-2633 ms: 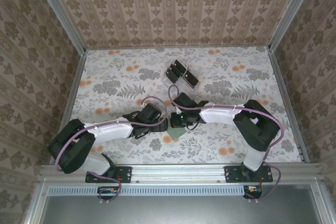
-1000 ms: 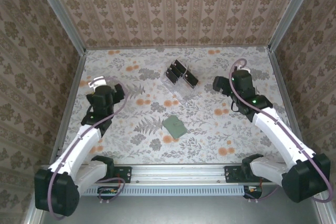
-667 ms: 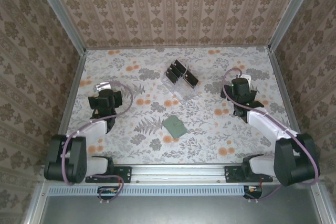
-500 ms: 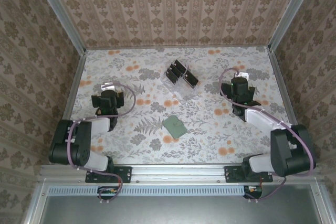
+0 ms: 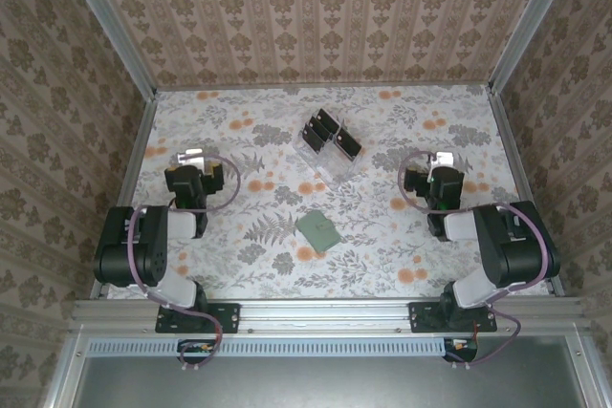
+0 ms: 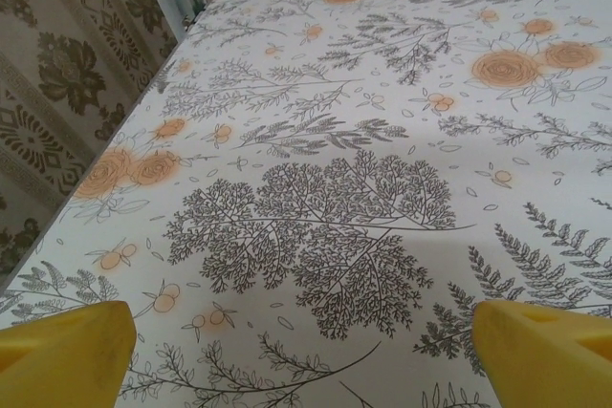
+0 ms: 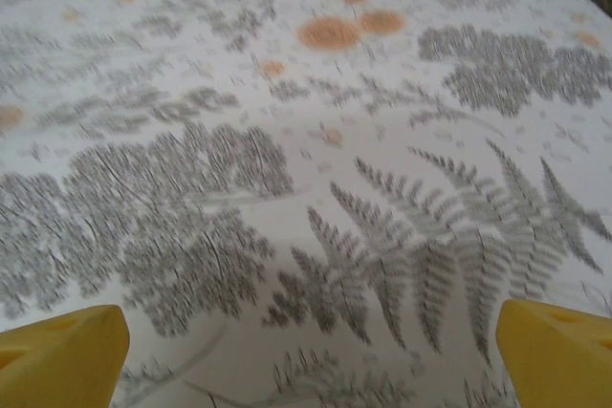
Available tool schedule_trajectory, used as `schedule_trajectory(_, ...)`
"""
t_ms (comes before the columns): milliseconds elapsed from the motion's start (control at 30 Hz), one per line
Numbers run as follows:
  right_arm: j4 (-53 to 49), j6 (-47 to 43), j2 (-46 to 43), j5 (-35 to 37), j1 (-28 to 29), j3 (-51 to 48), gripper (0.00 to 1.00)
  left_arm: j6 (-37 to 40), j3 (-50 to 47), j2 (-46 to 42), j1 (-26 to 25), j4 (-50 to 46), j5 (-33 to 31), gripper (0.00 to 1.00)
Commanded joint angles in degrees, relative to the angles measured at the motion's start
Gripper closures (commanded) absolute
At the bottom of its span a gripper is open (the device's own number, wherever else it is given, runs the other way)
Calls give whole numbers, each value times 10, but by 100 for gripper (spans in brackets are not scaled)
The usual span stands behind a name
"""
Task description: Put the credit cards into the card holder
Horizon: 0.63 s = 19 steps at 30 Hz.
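The card holder [image 5: 316,229], a flat grey-green sleeve, lies on the floral table slightly near of centre, with nothing touching it. Several dark credit cards [image 5: 326,127] stand in a clear slotted rack [image 5: 334,155] behind it. My left gripper [image 5: 191,165] rests at the left side, far from the holder. In the left wrist view this gripper [image 6: 306,360] is open, with its yellow fingertips [image 6: 67,346] wide apart over bare table. My right gripper [image 5: 440,171] sits at the right side. In the right wrist view it [image 7: 311,360] is open too, nothing between its fingertips [image 7: 559,351].
Patterned walls with metal corner posts [image 5: 110,31] enclose the table on three sides. Both arms are folded back over their bases near the front rail [image 5: 316,312]. Floral table surface [image 5: 373,255] lies between the grippers and the card holder.
Both arms have drawn back from the card holder and folded down toward their own sides. The holder and rack have not moved. The left gripper stayed open, and the right gripper has opened.
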Motion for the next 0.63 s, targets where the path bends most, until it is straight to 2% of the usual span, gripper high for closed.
schedule_trajectory(0,41,-3,-4,-31,-6,16,0,-8,-2,0,10,23,30,0)
schedule_trajectory(600,38,-6,-7,-42,-6,16,0,-8,-2,2,10,24,30,0)
